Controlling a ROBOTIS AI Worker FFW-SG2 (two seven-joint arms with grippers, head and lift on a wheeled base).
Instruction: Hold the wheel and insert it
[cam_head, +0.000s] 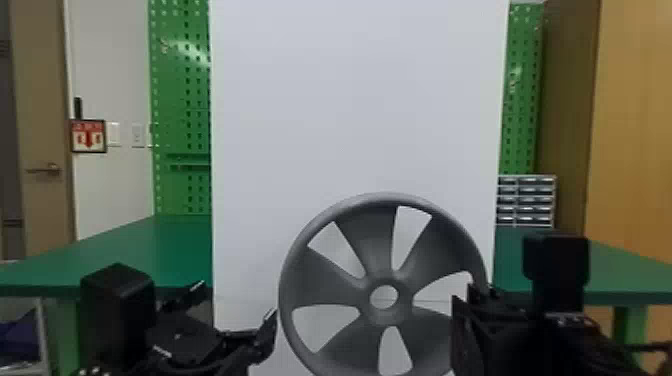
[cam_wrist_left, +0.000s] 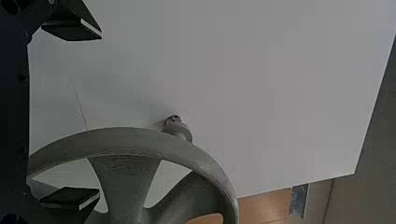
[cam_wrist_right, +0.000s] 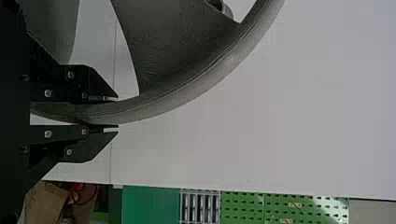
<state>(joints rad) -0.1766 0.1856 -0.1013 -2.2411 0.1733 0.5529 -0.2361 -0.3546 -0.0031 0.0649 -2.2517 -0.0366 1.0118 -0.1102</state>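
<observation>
My right gripper (cam_head: 472, 296) is at the right side of the grey five-spoked wheel (cam_head: 372, 250), which stands upright before the white panel (cam_head: 350, 100). In the right wrist view the flat fingers of my right gripper (cam_wrist_right: 110, 113) are shut on the rim of the wheel (cam_wrist_right: 187, 88), one on each side. My left gripper (cam_head: 236, 302) is open just left of the wheel. From the left wrist view, nothing is held in my left gripper (cam_wrist_left: 88, 116); the wheel (cam_wrist_left: 126, 140) lies beyond one finger. A short peg (cam_wrist_left: 177, 129) juts from the panel behind the rim.
A green table (cam_head: 125, 255) extends behind on both sides of the panel. Green pegboards (cam_head: 180, 100) and a small drawer cabinet (cam_head: 527, 200) stand farther back. A door is at the far left, and a wooden partition (cam_head: 635, 125) rises at the right.
</observation>
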